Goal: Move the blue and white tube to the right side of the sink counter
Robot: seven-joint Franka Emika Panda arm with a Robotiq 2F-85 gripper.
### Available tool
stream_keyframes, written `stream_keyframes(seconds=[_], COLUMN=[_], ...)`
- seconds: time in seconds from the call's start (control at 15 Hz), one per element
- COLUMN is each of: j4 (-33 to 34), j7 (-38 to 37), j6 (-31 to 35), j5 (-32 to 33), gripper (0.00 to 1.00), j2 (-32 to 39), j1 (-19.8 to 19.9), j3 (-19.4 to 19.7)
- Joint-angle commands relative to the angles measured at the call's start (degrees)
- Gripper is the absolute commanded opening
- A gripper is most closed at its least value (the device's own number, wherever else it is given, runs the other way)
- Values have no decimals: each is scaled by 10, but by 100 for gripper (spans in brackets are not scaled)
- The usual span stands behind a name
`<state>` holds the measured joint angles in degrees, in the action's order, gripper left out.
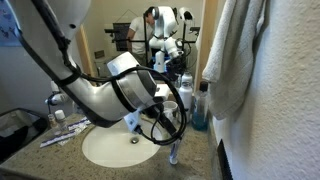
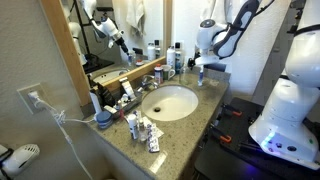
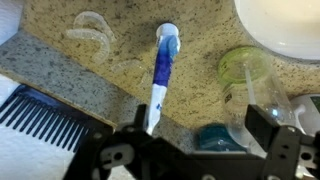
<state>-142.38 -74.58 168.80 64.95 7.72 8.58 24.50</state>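
The blue and white tube (image 3: 163, 72) stands upright on the speckled sink counter (image 3: 70, 70), white cap down. My gripper (image 3: 200, 128) hovers just above it, open and empty. The tube's near end is beside the left finger, not between the jaws. In an exterior view the gripper (image 2: 200, 68) hangs over the far end of the counter (image 2: 185, 125), beyond the white basin (image 2: 170, 103), with the tube (image 2: 199, 81) under it. In an exterior view the tube (image 1: 173, 155) shows below the arm, on the counter.
A clear greenish soap bottle and a blue bottle (image 3: 208, 135) stand close to the right finger. A black comb (image 3: 40, 120) and a clear plastic piece (image 3: 90, 30) lie to the left. A towel (image 1: 235, 50) hangs nearby. Toiletries (image 2: 145, 130) crowd the other end.
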Motion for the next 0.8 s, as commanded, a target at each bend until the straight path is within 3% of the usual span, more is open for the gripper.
stream_keyframes(seconds=[0.0,0.47,0.53,0.73], j4=[-18,-39,-40,-38], j7=[-11,2,9,30], j6=[-42,-169,-178,-192], j5=[9,-9,-18,-56], gripper=[100,100,100,100], j2=[-53,-154,-164,-184], j1=[-16,-60,-29,-34], j3=[-4,-37,-81,-125])
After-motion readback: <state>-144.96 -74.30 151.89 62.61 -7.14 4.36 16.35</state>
